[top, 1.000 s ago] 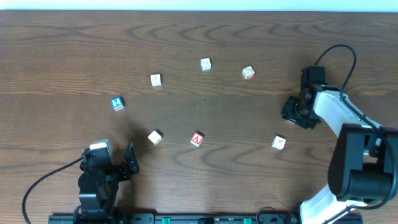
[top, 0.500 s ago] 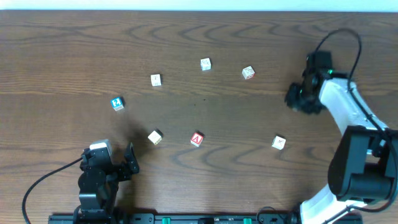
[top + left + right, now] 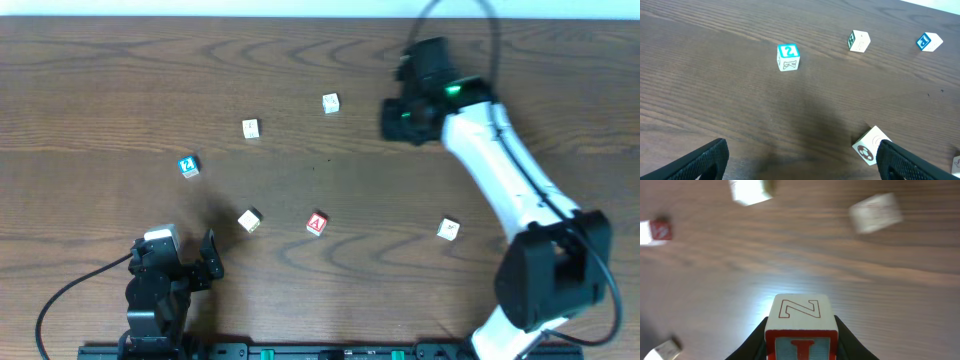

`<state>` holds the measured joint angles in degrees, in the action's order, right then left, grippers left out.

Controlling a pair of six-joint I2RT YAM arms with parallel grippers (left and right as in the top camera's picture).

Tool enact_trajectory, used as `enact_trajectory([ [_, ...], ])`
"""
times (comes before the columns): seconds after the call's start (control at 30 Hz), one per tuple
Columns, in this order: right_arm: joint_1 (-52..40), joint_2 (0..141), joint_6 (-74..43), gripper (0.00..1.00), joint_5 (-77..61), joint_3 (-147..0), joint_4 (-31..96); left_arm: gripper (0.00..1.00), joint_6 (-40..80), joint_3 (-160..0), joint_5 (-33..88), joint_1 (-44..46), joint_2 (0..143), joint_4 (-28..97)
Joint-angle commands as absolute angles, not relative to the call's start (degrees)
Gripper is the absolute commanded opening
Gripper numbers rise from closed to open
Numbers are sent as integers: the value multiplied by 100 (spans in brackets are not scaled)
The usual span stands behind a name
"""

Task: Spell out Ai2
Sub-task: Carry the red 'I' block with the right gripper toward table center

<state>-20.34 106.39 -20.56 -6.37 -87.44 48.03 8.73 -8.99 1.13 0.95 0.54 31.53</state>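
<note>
My right end effector (image 3: 398,120), clenched on the I block (image 3: 800,325), had swung from the counter (image 3: 120,80) right side to far centre, toward the white block (image 3: 316,223); left end effector (image 3: 800,162) idled, released.

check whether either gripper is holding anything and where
Left gripper: nothing. Right gripper flanks the Z block at its lower sides; it is firmly gripped.

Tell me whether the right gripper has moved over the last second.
Yes. The right gripper swung leftward and up in the overhead view, nearing the unmoved white block.
</note>
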Motion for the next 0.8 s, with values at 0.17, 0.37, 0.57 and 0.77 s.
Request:
enact_trajectory([
  [0.17, -2869, 11933, -2287, 1, -449, -9854, 5186, 95, 790, -838, 91, 71, 25, 3138],
  [0.37, -3020, 12390, -2344, 1, -163, -10263, 5325, 95, 790, -838, 91, 71, 25, 3138],
  [0.57, -3299, 12556, -2491, 1, 250, -10263, 5317, 95, 790, -838, 91, 71, 25, 3138],
  [0.77, -3437, 12680, -2941, 1, 701, -10263, 5317, 95, 790, -838, 91, 71, 25, 3138],
])
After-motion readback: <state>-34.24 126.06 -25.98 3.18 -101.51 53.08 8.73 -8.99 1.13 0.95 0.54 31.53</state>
